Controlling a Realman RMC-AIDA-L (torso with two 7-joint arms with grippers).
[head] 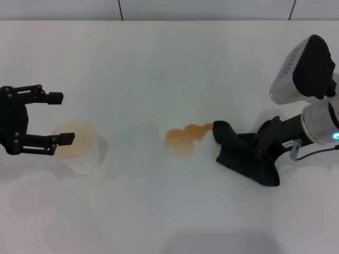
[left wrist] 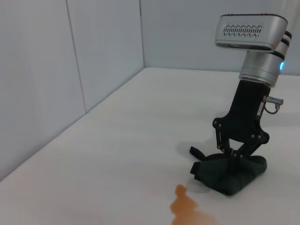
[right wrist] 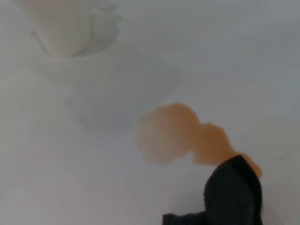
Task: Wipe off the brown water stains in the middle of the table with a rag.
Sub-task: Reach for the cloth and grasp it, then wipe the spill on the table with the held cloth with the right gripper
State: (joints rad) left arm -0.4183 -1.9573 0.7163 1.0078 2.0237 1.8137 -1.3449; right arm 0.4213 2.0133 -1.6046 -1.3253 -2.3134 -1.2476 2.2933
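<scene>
The brown water stains (head: 184, 138) lie as an orange-brown two-lobed blotch in the middle of the white table (head: 159, 63). The dark rag (head: 239, 153) lies just right of them, its near tip touching the stain's narrow tail. My right gripper (head: 260, 150) is shut on the rag and presses it onto the table. The left wrist view shows that gripper (left wrist: 236, 157) on the rag (left wrist: 229, 177), with the stain (left wrist: 185, 207) in front. The right wrist view shows the stain (right wrist: 180, 133) and the rag's tip (right wrist: 234, 192). My left gripper (head: 58, 118) is open at the far left.
A clear plastic cup (head: 79, 144) with a pale orange tint stands at the left, under my left gripper's near finger; it also shows in the right wrist view (right wrist: 65, 28). A grey wall (left wrist: 70, 70) runs along the table's far edge.
</scene>
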